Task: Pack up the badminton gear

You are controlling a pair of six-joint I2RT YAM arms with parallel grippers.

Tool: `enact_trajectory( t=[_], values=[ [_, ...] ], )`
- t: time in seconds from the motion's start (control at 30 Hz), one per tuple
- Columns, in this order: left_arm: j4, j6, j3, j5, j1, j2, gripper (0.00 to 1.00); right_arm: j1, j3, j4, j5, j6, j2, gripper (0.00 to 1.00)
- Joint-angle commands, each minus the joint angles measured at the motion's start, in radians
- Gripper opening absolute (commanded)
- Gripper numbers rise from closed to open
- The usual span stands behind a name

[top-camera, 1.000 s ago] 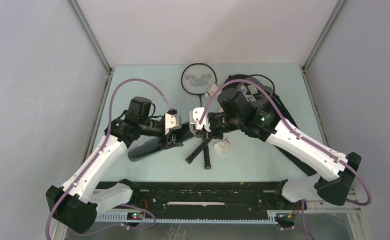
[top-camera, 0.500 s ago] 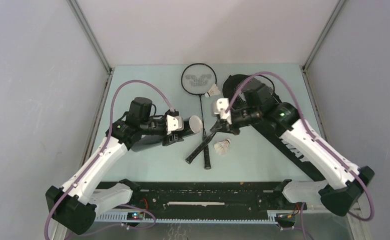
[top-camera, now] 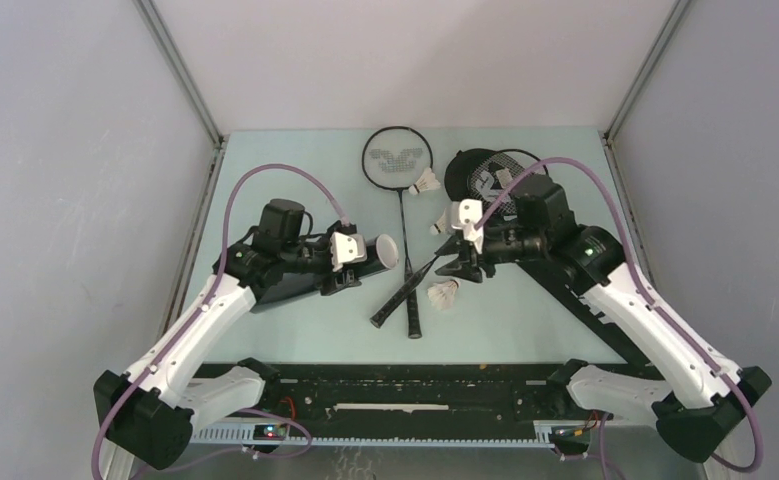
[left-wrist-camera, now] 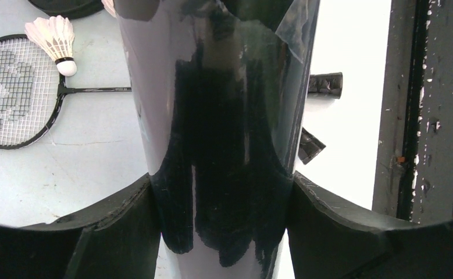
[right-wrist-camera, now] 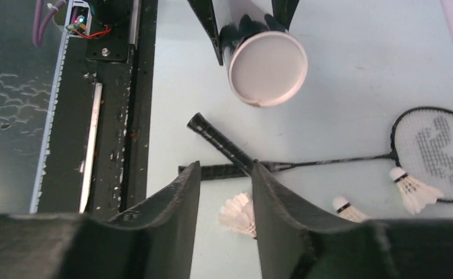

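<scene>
My left gripper (top-camera: 343,262) is shut on the long black tube (top-camera: 300,280) and holds it off the table, its pale open end (top-camera: 388,248) facing right. In the left wrist view the tube (left-wrist-camera: 224,116) fills the space between the jaws. My right gripper (top-camera: 462,262) is open and empty, hovering over a white shuttlecock (top-camera: 445,293), which shows between the fingers in the right wrist view (right-wrist-camera: 238,214). Two more shuttlecocks (top-camera: 426,182) (top-camera: 436,228) lie farther back. Two black rackets (top-camera: 397,158) (top-camera: 393,303) lie crossed at the handles. The black bag (top-camera: 575,290) lies under my right arm.
A black rail (top-camera: 405,395) runs along the near table edge between the arm bases. Grey walls close in the left, right and back. In the right wrist view the tube's end (right-wrist-camera: 267,68) faces the camera, with a racket handle (right-wrist-camera: 212,136) below it.
My right gripper has drawn back to the right from the tube's mouth and now sits over the near shuttlecock. The left gripper has barely moved and still holds the tube.
</scene>
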Motion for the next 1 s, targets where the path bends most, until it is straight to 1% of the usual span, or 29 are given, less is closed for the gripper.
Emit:
enact_trajectory(
  t=[0.0,0.07,0.17,0.37,0.5,0.57,0.63,0.67,0.77,0.8,0.83,0.87,0.97],
  values=[
    [0.049,-0.065,0.007,0.054,0.004,-0.004,0.06,0.079,0.048,0.122,0.081,0.106,0.066,0.50],
    [0.063,-0.082,0.001,0.054,0.003,0.001,0.05,0.124,0.080,0.125,0.120,0.116,0.105,0.58],
    [0.080,-0.100,-0.004,0.051,0.001,0.002,0.04,0.187,0.121,0.129,0.184,0.135,0.164,0.61],
    [0.089,-0.111,-0.005,0.063,-0.004,0.000,0.04,0.253,0.175,0.135,0.287,0.155,0.250,0.58],
    [0.091,-0.113,-0.010,0.071,-0.006,-0.005,0.04,0.274,0.197,0.125,0.308,0.152,0.284,0.55],
    [0.095,-0.115,-0.014,0.073,-0.007,-0.010,0.04,0.281,0.200,0.127,0.319,0.152,0.299,0.51],
    [0.101,-0.117,-0.018,0.077,-0.007,-0.017,0.04,0.284,0.200,0.130,0.324,0.153,0.313,0.46],
    [0.107,-0.122,-0.021,0.078,-0.007,-0.020,0.04,0.285,0.201,0.129,0.325,0.155,0.317,0.40],
    [0.130,-0.140,-0.032,0.087,-0.007,-0.029,0.03,0.286,0.196,0.130,0.328,0.157,0.326,0.26],
    [0.133,-0.140,-0.036,0.093,-0.007,-0.033,0.03,0.285,0.193,0.131,0.328,0.153,0.326,0.17],
    [0.137,-0.139,-0.039,0.095,-0.007,-0.036,0.02,0.284,0.191,0.130,0.329,0.145,0.325,0.05],
    [0.141,-0.137,-0.044,0.094,-0.007,-0.039,0.02,0.279,0.189,0.128,0.331,0.137,0.322,0.00],
    [0.147,-0.115,-0.059,0.080,-0.007,-0.050,0.01,0.243,0.178,0.118,0.260,0.119,0.298,0.00]
  ],
)
